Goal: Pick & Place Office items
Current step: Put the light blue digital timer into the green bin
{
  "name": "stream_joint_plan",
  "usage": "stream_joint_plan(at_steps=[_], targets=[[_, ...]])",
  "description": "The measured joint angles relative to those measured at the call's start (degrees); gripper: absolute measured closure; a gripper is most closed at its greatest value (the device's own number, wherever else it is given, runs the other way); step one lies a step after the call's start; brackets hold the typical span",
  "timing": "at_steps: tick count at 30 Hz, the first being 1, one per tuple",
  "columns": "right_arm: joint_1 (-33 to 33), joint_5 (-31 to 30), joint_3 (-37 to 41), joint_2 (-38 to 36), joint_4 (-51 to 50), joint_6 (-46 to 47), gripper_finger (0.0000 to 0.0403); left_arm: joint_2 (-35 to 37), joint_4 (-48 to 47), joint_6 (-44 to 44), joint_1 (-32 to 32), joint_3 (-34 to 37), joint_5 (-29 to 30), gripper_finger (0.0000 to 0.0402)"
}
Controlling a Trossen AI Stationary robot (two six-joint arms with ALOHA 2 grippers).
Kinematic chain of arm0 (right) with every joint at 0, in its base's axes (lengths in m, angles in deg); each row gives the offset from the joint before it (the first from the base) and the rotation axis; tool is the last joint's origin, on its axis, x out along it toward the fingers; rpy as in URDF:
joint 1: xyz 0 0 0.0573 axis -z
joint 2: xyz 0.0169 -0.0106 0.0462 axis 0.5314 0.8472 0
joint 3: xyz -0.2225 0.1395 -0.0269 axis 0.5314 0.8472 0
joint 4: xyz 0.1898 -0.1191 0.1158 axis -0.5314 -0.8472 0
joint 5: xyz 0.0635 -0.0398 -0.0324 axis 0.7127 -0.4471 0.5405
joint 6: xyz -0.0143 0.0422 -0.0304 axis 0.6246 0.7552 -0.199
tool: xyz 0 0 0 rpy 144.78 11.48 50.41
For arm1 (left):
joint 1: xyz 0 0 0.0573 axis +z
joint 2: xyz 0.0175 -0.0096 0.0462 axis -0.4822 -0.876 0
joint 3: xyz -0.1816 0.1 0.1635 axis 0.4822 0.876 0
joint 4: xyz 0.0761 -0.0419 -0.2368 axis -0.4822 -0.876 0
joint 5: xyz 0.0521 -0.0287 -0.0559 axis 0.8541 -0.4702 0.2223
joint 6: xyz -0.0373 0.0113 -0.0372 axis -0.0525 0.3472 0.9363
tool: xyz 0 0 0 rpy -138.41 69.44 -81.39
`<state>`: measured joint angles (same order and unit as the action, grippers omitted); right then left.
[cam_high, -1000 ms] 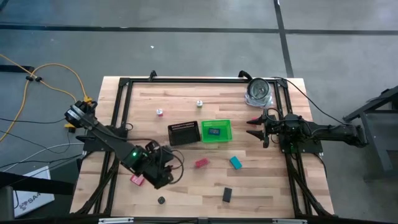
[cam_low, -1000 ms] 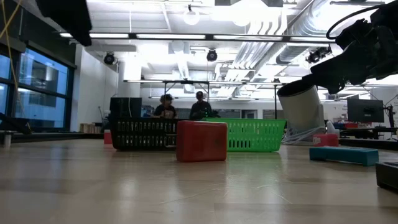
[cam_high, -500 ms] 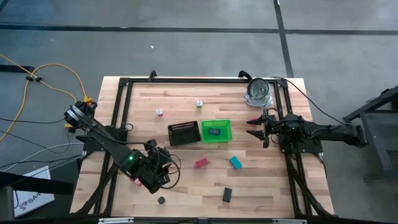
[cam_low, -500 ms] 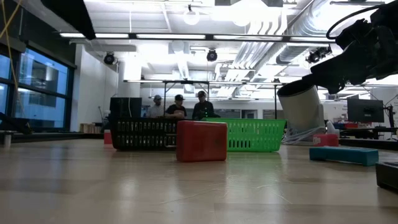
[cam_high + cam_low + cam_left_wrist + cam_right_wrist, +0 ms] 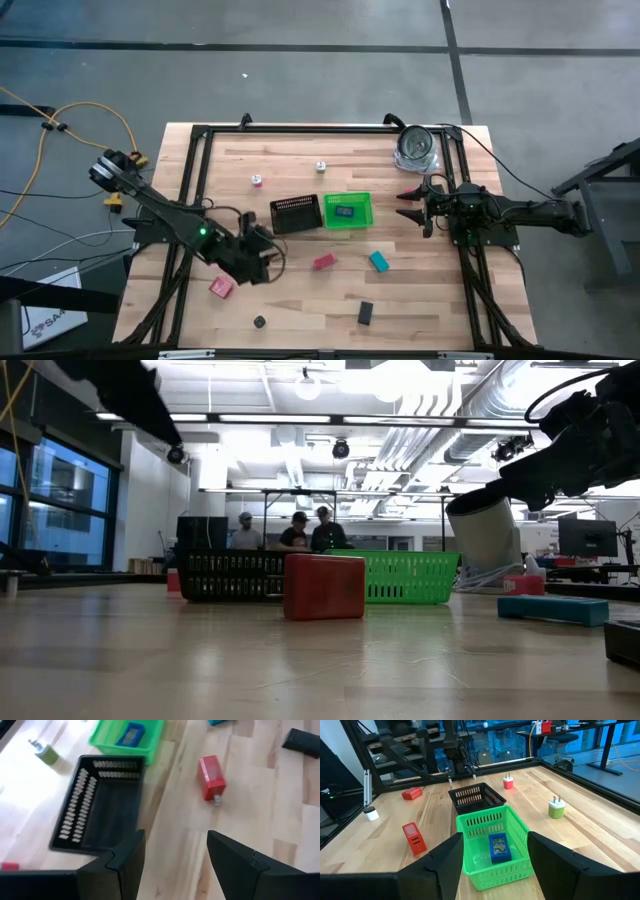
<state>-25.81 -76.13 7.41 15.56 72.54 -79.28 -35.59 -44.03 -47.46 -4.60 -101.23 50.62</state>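
**One piece binned, the rest still out**

In the green bin [image 5: 347,211] I count one blue block [image 5: 499,847] (the only item put away); the black mesh tray [image 5: 295,214] beside it looks bare. Loose on the table [image 5: 450,300]: the red block [image 5: 323,262], teal block [image 5: 379,262], black block [image 5: 365,313], pink block [image 5: 220,288] and small round bits. My left gripper [image 5: 175,852] hangs near the tray, fingers spread, pinching nothing. My right gripper [image 5: 492,865] waits at the right, fingers apart, empty. I judge most work remains.
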Motion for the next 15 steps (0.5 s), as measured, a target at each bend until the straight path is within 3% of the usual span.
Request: stream_joint_plan(at_steps=[15], targets=[[0.0, 0.0, 0.0, 0.0, 0.0, 0.0, 0.0196, 22.6, 23.5, -11.0, 4.2, 26.9, 0.1, 0.0198]])
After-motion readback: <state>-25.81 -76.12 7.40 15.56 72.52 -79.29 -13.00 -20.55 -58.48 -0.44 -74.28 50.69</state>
